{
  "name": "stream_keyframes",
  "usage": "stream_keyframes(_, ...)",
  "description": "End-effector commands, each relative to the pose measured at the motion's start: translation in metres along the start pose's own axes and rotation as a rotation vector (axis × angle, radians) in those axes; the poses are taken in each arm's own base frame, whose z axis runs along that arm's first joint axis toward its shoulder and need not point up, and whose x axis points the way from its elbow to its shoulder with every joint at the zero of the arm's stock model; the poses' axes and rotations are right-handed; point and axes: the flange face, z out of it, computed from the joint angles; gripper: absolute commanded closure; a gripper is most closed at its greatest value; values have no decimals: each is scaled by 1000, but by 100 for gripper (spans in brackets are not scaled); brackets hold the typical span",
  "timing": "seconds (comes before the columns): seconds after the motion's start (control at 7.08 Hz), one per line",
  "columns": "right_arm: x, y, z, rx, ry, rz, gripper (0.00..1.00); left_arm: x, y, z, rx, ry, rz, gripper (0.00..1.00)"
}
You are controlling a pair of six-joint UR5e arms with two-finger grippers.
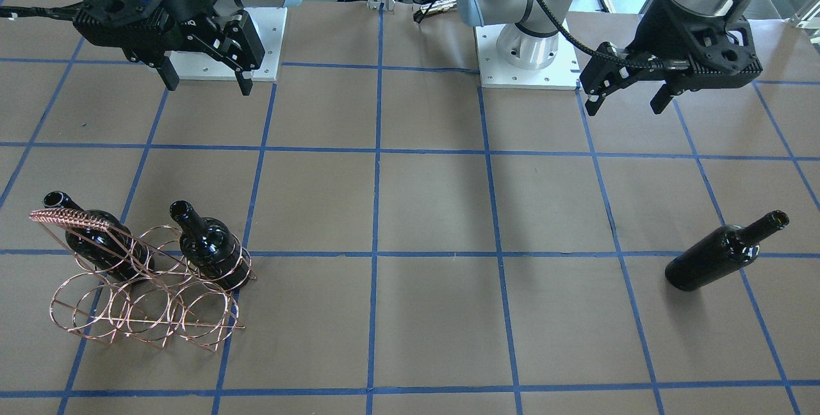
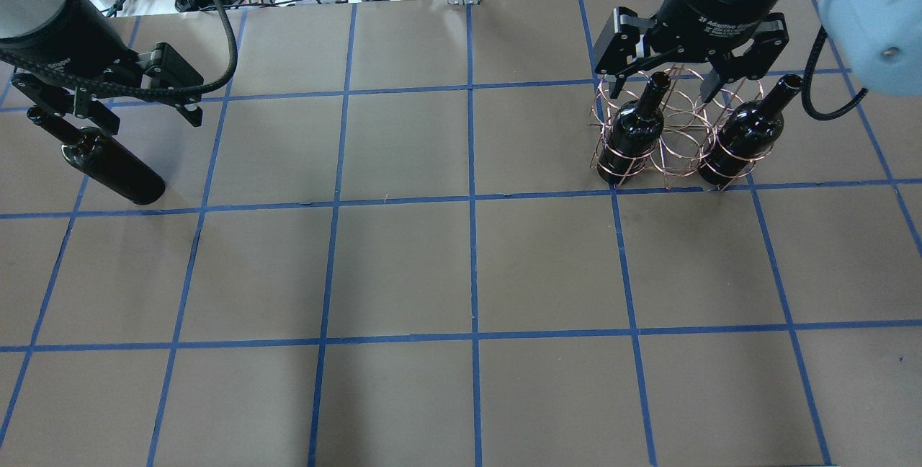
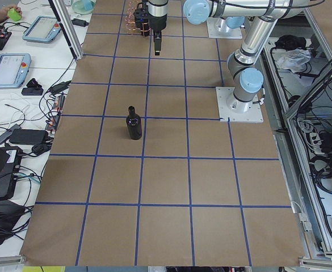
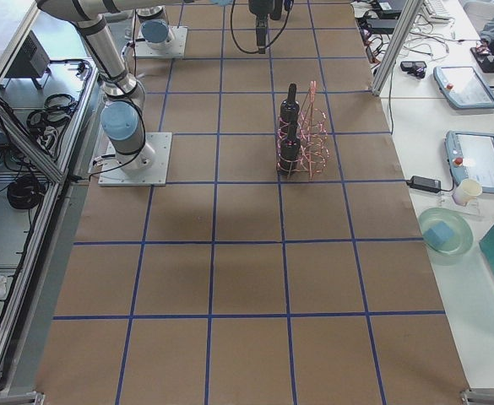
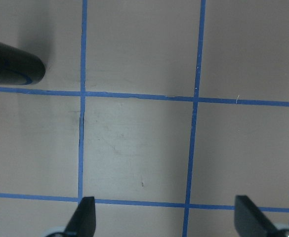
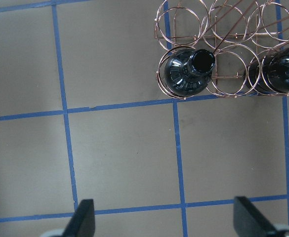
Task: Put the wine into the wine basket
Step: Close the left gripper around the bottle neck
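Observation:
A loose black wine bottle point(image 1: 724, 252) stands upright on the table on my left side; it also shows in the overhead view point(image 2: 112, 168) and the exterior left view point(image 3: 134, 122). The copper wire basket point(image 1: 144, 303) stands on my right side and shows from above too point(image 2: 681, 139). Two look-alike bottles point(image 2: 634, 135) point(image 2: 742, 139) stand in the end rings of its row nearer my base. My left gripper point(image 1: 626, 106) hangs open and empty above the table, on the base side of the loose bottle. My right gripper point(image 1: 208, 85) is open and empty, high above the table near the basket.
Brown paper with a blue tape grid covers the table. The left wrist view shows only the loose bottle's base point(image 5: 11, 66) at top left. The right wrist view shows the basket point(image 6: 223, 29) at top right, its middle near ring empty. Both arm bases stand at the table's back.

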Motion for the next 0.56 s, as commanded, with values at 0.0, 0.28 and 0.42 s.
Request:
stream_keyframes(0.0, 0, 0, 1, -2, 0, 0, 0, 12, 3, -1, 2, 2, 13, 0)
stream_keyframes(0.28, 0, 0, 1, 0, 0, 0, 0, -3, -4, -7, 22, -16, 101, 0)
stream_keyframes(0.42, 0, 0, 1, 0, 0, 0, 0, -35, -16, -5, 43, -24, 120, 0)
